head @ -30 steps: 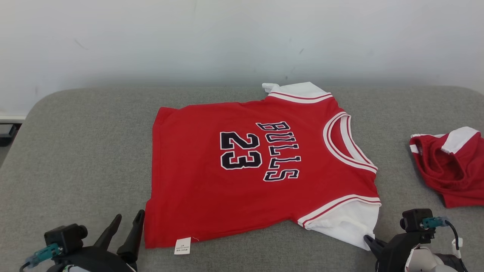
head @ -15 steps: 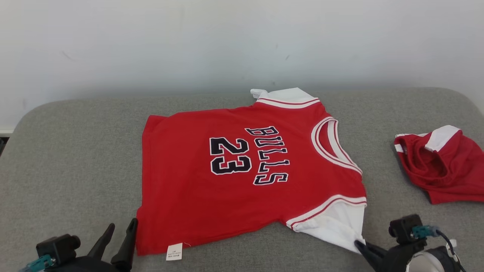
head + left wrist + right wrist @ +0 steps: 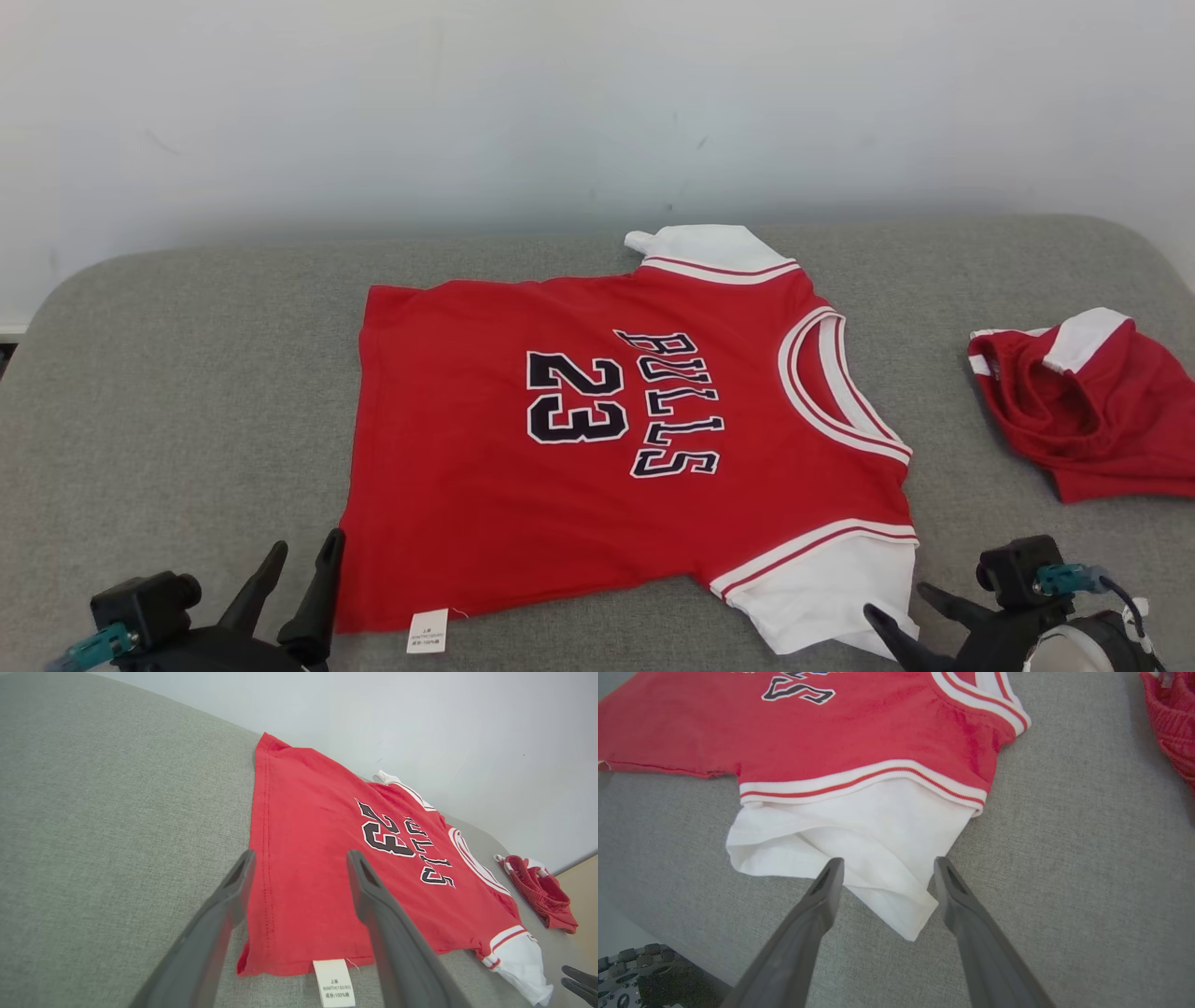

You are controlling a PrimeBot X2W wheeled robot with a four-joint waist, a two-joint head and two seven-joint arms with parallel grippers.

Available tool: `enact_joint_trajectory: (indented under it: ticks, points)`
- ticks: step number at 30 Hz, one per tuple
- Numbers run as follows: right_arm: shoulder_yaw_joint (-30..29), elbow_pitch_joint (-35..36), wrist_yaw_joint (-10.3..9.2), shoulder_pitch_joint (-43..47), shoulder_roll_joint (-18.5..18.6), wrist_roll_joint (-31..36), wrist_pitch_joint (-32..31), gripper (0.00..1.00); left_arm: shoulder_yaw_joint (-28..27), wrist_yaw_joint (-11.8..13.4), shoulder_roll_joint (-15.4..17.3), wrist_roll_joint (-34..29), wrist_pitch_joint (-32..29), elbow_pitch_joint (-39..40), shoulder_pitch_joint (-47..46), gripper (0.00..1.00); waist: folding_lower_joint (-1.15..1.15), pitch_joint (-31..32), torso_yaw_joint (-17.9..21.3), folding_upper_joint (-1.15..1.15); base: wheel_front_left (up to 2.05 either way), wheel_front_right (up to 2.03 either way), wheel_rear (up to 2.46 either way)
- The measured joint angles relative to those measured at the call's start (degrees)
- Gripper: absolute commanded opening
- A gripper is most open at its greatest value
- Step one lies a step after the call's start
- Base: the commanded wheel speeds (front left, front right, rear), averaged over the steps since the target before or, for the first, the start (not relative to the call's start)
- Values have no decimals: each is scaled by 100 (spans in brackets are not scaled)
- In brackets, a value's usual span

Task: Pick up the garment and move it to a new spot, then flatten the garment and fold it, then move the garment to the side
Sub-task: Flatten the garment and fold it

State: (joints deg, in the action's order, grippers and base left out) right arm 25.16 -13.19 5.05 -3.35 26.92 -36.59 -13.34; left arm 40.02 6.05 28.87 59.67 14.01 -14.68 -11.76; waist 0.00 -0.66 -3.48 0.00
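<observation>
So the shirt [image 3: 597, 448] is lying face up roughly in the middle of the grey padded worktop [image 3: 187, 373], pretty flat, collar pointing to the robot's right and bottom hem to its left, with the little care label [image 3: 426, 631] poking out at the near hem corner. Both hands are spread wide and holding nothing: the left hand [image 3: 306, 541] sits by that near hem corner, and the right hand [image 3: 896, 599] is at the near white sleeve [image 3: 831, 588], whose tip lies between its fingers in the right wrist view. I can't tell if either one is actually touching cloth. My guess on handling: light, floppy cotton that will sag, bunch and drag on the fuzzy cover, not slippery and nothing fragile. I'd pinch edges and corners, like the hem corner and the sleeve or shoulder, so it lifts in one sheet rather than a wad. That near sleeve has a couple of creases that want smoothing before any fold. The one thing to watch is the crumpled red piece [image 3: 1083, 411] over on the right, well apart from the shirt but sitting where a sideways move could land. The wall [image 3: 560, 112] runs along the back.
</observation>
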Motion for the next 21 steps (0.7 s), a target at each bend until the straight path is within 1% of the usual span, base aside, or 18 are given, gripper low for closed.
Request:
enact_joint_trajectory:
  ticks: [3,9,16,21]
  points:
    - [-153,163,0,-64,-109,-286,34,100,-4,4,1,-26,14,37,0,100,0,-16,-51,0,0,0,0]
    - [-102,230,1,-231,-120,-232,23,100,-21,7,-12,-36,15,55,-6,100,0,-29,-131,0,0,0,0]
    - [327,182,51,-319,-134,-26,-248,100,34,8,-77,-76,5,91,-34,100,0,-52,-317,0,0,0,0]
    - [644,80,60,-553,4,330,-584,100,2,34,-48,-76,5,104,-35,100,0,-111,-421,0,0,0,0]
